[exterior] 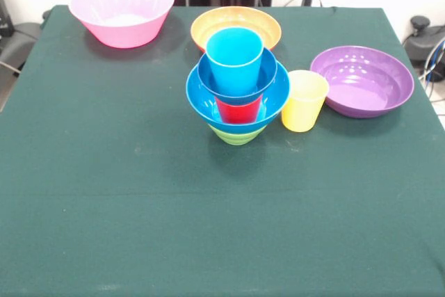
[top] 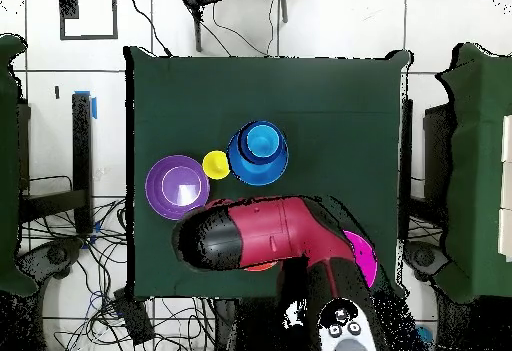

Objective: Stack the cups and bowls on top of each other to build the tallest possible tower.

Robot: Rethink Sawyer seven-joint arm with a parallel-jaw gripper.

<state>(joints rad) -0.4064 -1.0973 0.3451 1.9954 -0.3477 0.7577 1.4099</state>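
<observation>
Tower (exterior: 237, 92) standing mid-table; arm (top: 262, 233) reaching out over the table.
We are seeing the arm's black end (top: 200, 237) hovering beside the purple bowl (top: 177, 186), tower beyond it, yellow cup (exterior: 304, 101) alongside; we cannot tell the gripper's state.

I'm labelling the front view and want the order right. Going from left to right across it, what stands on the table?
Pink bowl → the tower, topped by the sky-blue cup → yellow cup → purple bowl. The orange bowl sits behind the tower and overlaps it, so I leave it unplaced.
</observation>
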